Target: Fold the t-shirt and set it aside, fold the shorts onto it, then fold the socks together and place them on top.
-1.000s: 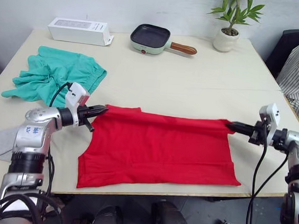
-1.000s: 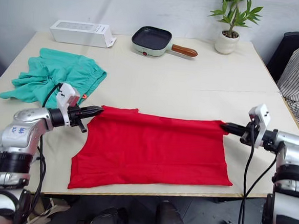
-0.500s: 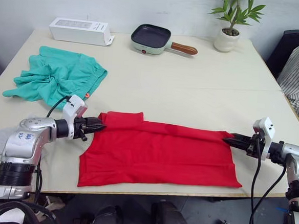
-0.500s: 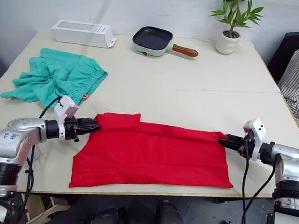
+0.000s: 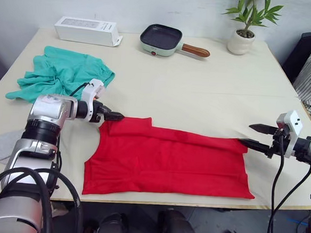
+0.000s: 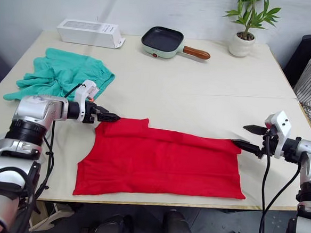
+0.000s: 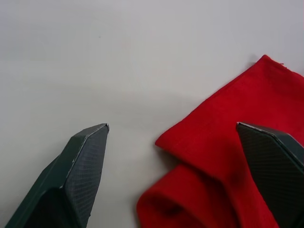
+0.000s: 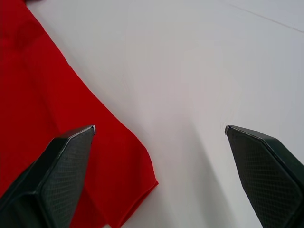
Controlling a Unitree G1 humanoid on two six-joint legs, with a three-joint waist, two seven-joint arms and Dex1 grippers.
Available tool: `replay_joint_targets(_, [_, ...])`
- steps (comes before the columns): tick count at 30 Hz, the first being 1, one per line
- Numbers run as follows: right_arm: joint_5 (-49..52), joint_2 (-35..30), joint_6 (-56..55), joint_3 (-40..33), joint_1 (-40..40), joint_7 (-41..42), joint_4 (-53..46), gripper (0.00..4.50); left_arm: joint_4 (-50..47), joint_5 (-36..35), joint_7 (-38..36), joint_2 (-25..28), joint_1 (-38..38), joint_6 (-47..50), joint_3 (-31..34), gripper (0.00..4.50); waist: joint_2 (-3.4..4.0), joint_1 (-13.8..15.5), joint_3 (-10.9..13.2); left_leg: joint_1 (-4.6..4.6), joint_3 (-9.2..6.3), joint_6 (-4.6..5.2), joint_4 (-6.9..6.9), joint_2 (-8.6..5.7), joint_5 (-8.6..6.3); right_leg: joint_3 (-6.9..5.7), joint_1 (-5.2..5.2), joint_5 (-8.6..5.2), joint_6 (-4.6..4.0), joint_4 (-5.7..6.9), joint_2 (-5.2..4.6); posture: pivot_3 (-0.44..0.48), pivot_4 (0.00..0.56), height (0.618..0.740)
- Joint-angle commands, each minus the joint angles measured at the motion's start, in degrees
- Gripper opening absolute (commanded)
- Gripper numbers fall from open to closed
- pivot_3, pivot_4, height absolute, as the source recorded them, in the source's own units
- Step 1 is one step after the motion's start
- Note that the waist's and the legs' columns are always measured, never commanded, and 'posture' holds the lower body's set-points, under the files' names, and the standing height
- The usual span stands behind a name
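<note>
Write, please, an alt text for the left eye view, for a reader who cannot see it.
A red t-shirt lies folded flat on a table, with the open left gripper at one end and the open right gripper at the other. Teal shorts and a grey sock lie to the left.

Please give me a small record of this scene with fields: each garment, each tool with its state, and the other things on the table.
t-shirt: red, lying flat at the table's near edge
shorts: teal, crumpled, far left of the table
socks: grey, at the left edge, beside the left arm
left tool: open, at the shirt's far left corner, holding nothing
right tool: open, at the shirt's far right corner, holding nothing
far side of table: white box, small pan, potted plant
</note>
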Motion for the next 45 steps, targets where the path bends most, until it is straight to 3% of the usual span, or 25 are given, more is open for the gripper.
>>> replay_joint_targets(1, [1.63, -0.45, 1.35, -0.35, 0.52, 0.6, -3.17, 4.48, 1.36, 1.72, -3.37, -0.47, -0.13, 0.12, -3.12, 4.5, 0.0, 0.01, 0.0, 0.0, 0.0, 0.0, 0.02, 0.0, 0.0, 0.0, 0.01, 0.0, 0.0, 0.0, -0.01, 0.0, 0.15, 0.74])
replay_joint_targets(2, [1.75, -0.44, 1.61, -0.37, 0.81, 0.58, -3.64, 4.48, 1.3, 1.93, -3.64, -0.51, -0.06, 0.11, -3.3, 4.5, 0.0, 0.02, 0.0, 0.0, 0.0, 0.01, 0.03, -0.01, 0.0, 0.0, 0.02, 0.0, 0.0, 0.0, -0.03, 0.0, 0.15, 0.74])
replay_joint_targets(5, [1.84, -0.6, 2.39, -0.32, 1.75, 0.62, -4.59, 4.5, -0.18, 2.19, -4.97, -0.5, 0.95, 0.64, -4.05, 3.94, 0.0, 0.04, 0.0, 0.0, -0.01, 0.02, 0.04, -0.03, -0.01, 0.0, 0.03, 0.0, 0.0, 0.0, -0.07, 0.0, 0.15, 0.74])
replay_joint_targets(17, [1.9, -0.64, 2.01, -0.59, 3.67, 0.49, -5.34, 4.5, -2.59, 1.74, -0.63, -2.63, 3.44, -6.38, 1.49, 0.03, 0.0, 0.15, 0.0, -0.01, -0.05, 0.03, 0.07, -0.01, 0.0, -0.02, 0.04, 0.0, 0.0, 0.03, -0.08, 0.0, 0.15, 0.74])
replay_joint_targets(26, [1.65, -1.86, 0.72, -1.2, 5.87, 0.85, -5.44, 4.5, -7.95, -0.51, -2.69, -2.33, 8.36, -18.49, 5.96, 0.03, -0.02, -0.03, 0.01, -0.01, -0.03, 0.03, 0.05, -0.01, 0.0, 0.0, 0.03, 0.0, 0.0, 0.02, -0.07, 0.0, 0.15, 0.74])
replay_joint_targets(37, [1.89, -1.68, -0.97, -1.4, 7.58, 0.29, -6.91, 4.5, -14.56, -2.09, -10.03, -3.86, 19.3, -53.08, 9.75, 0.03, -0.01, -0.04, 0.01, -0.02, -0.03, 0.03, 0.05, 0.02, 0.0, 0.0, 0.04, 0.01, 0.0, 0.01, -0.08, 0.0, 0.15, 0.74])
replay_joint_targets(45, [2.09, -1.03, -1.19, -1.33, 8.53, -0.56, -7.9, 4.5, -9.01, 1.7, -6.14, -1.81, 20.21, -49.46, 8.41, 0.03, -0.01, -0.03, 0.01, -0.01, -0.07, 0.07, 0.05, 0.01, 0.02, 0.0, 0.06, 0.01, -0.01, 0.0, -0.1, 0.0, 0.15, 0.74])
